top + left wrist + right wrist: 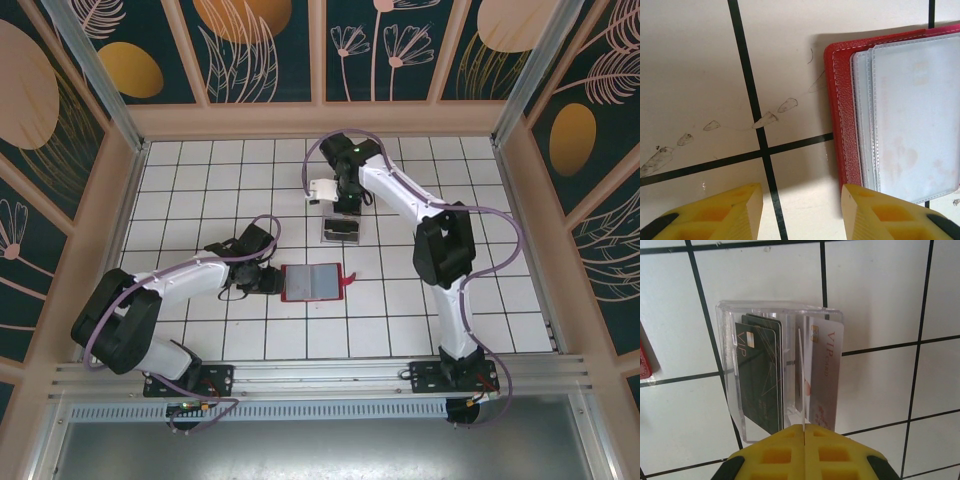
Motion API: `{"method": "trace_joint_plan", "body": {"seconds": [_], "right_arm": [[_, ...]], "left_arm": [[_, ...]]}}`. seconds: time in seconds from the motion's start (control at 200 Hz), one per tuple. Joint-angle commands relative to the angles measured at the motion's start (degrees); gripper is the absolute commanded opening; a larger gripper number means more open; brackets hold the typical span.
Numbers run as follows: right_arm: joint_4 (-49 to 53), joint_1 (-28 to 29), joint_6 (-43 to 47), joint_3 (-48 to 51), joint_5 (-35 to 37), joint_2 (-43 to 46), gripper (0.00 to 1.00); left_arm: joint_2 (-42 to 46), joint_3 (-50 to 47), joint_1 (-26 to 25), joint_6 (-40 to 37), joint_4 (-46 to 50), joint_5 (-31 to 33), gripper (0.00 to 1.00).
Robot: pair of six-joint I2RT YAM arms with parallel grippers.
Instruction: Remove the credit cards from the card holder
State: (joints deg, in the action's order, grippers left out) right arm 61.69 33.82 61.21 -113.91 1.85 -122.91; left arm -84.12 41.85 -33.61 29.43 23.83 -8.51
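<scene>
Card holder [312, 282] lies open. Left hand [801, 200] narrowly parted, empty. Right hand [804, 434] closed over clear box [775, 308] holding credit cards [760, 382].

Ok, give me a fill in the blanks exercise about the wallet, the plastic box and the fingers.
The card holder lies ___ on the table.
Its cover is coloured ___.
The cards in the clear box read ___.
The right fingers are ___, not open.
Missing words: open; red; VIP; shut.
</scene>
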Motion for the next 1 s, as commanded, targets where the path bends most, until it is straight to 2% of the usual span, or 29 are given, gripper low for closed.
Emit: {"method": "trace_joint_plan", "body": {"seconds": [0.0,0.525,0.731,0.996], "right_arm": [[1.6,-0.8,0.9,-1.9,-0.7,-1.6,0.00],[2.1,-0.9,0.1,-4.1,-5.3,-5.8,0.00],[1.2,-0.9,-0.5,-4.8,-4.7,-5.8,0.18],[-1.2,-0.8,-1.2,-4.6,-1.4,-4.6,0.25]], "left_arm": [[1.2,-0.4,0.1,0.3,1.0,0.3,0.46],[1.6,-0.9,0.0,0.5,1.2,0.7,0.47],[1.8,-1.1,0.0,0.6,1.2,0.7,0.47],[1.8,-1.1,0.0,0.8,1.1,1.0,0.47]]}}
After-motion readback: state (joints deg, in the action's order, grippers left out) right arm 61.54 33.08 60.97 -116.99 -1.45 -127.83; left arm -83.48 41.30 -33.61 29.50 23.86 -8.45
